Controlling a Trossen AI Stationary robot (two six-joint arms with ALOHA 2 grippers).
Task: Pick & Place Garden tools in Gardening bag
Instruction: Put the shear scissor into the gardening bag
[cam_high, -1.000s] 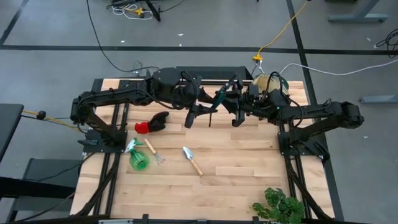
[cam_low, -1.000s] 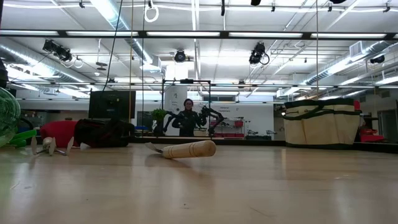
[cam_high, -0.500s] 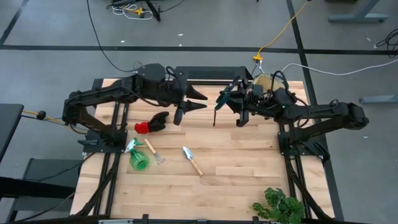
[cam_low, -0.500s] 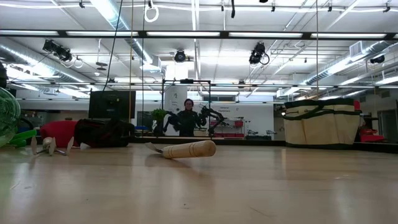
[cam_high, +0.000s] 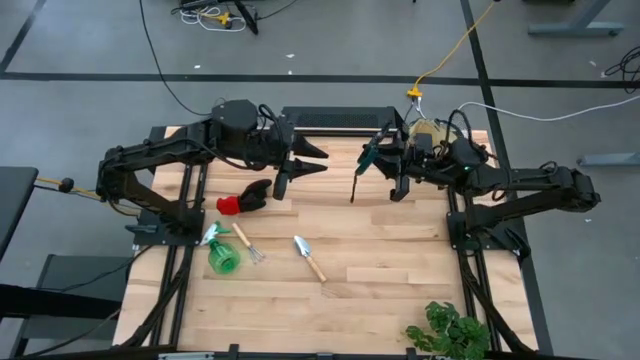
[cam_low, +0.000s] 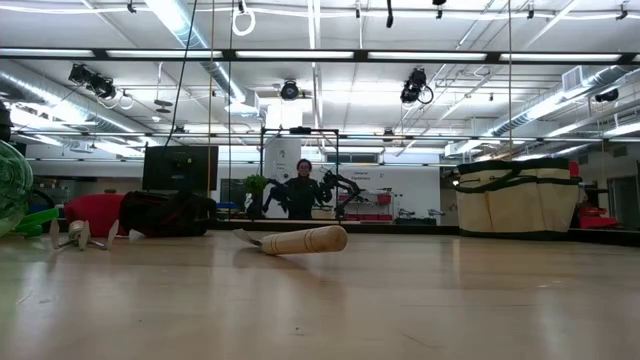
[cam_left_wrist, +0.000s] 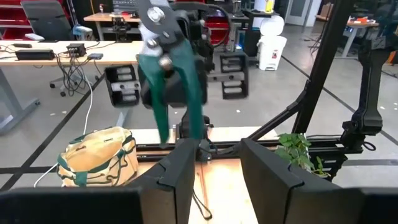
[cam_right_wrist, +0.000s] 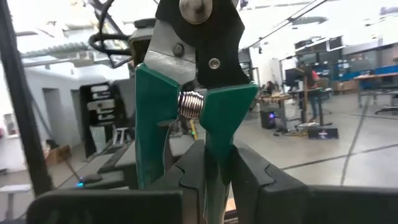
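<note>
My right gripper (cam_high: 380, 160) is shut on the green-handled pruning shears (cam_high: 360, 170), high above the table's far middle; they also show in the left wrist view (cam_left_wrist: 171, 81). My left gripper (cam_high: 318, 160) is open and empty, just left of the shears. The beige gardening bag (cam_high: 432, 134) stands at the far right corner, behind my right gripper. The red-and-black glove (cam_high: 245, 197), green spray bottle (cam_high: 222, 255), mini rake (cam_high: 248, 243) and trowel (cam_high: 308, 256) lie flat on the table. My right gripper pinches one green handle of the shears (cam_right_wrist: 216, 146) between its two fingers. The other green handle (cam_right_wrist: 152, 124) stands free beside one finger. The fingers lie roughly level and come from the table's right. The shears are lifted clear of the table.
A leafy green plant (cam_high: 450, 330) sits at the near right corner. The arms' metal frames run along both sides of the table. Bare wood lies at the middle and near right, between the trowel and the plant.
My left gripper has drawn back from the shears toward the table's left edge. My right gripper has carried the shears a little toward the table's right, nearer the bag. The tools on the table have kept still.
</note>
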